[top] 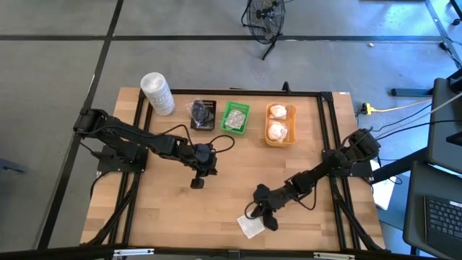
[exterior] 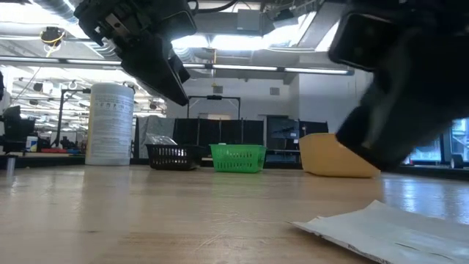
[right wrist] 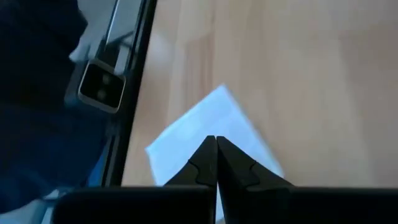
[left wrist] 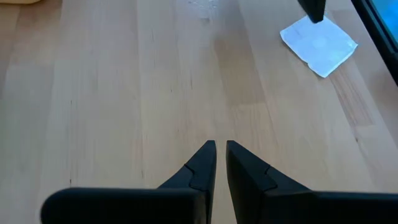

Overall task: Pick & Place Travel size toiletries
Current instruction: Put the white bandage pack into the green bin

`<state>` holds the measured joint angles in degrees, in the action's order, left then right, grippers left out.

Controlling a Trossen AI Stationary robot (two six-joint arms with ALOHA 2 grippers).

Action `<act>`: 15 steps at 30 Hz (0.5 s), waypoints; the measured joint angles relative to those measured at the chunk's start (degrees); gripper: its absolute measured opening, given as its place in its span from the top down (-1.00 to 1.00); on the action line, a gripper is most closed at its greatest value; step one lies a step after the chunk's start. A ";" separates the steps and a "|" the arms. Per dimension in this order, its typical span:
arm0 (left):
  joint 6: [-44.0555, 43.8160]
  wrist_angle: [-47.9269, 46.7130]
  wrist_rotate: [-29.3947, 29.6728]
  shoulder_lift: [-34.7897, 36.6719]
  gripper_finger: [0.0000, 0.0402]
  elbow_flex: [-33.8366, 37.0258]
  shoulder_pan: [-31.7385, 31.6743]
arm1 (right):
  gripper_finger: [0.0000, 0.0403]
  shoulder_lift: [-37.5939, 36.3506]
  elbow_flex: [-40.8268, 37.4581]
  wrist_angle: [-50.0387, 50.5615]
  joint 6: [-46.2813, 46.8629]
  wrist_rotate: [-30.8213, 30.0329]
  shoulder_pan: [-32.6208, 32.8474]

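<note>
One flat white square sachet (top: 250, 226) lies flat on the wood near the table's near edge; it also shows in the left wrist view (left wrist: 319, 43), the right wrist view (right wrist: 205, 121) and the low view (exterior: 388, 229). My right gripper (top: 268, 219) is shut, with its tips (right wrist: 216, 140) over the sachet's right part; I see no touch. My left gripper (top: 198, 180) is shut, holds nothing and hangs over bare wood at mid-table (left wrist: 221, 146). Other toiletries sit in the far trays: dark pads, silvery sachets and white bundles.
At the far edge stand a tall white tub (top: 157, 92), a black tray (top: 203, 114), a green tray (top: 235, 117) and an orange tray (top: 279, 123). Black frame rails (top: 328, 137) run along the table's sides. Bare wood lies between the arms.
</note>
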<state>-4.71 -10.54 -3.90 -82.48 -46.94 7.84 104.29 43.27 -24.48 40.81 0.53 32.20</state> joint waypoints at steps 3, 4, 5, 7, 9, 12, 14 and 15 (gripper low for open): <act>0.00 0.00 0.00 0.00 0.84 0.00 -0.05 | 0.99 0.00 0.02 1.74 0.53 -0.53 0.97; 0.01 0.02 0.00 0.00 0.84 0.00 -0.07 | 0.99 0.01 0.02 2.63 0.63 -0.74 1.26; 0.01 0.02 0.02 0.00 0.84 0.00 -0.07 | 0.99 0.25 0.02 3.24 0.94 -1.14 1.52; 0.00 0.02 0.02 -0.02 0.84 0.00 -0.07 | 0.99 0.85 0.02 3.84 2.14 -1.35 1.96; 0.00 0.04 0.02 -0.02 0.84 0.00 -0.07 | 0.99 1.95 0.08 3.62 3.17 -1.32 2.06; 0.00 0.11 0.38 -0.02 0.84 0.00 -0.07 | 0.99 3.44 0.29 3.38 5.81 -2.17 2.00; 0.00 0.11 1.37 -0.02 0.84 0.00 -0.07 | 0.99 4.26 1.00 3.60 6.34 -2.58 1.97; 0.01 0.17 1.96 -0.02 0.84 0.00 -0.07 | 0.99 4.72 1.52 3.94 6.38 -2.70 1.97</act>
<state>-4.70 -10.37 -1.94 -82.50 -46.94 7.77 109.01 44.78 -20.54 47.20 -2.17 34.17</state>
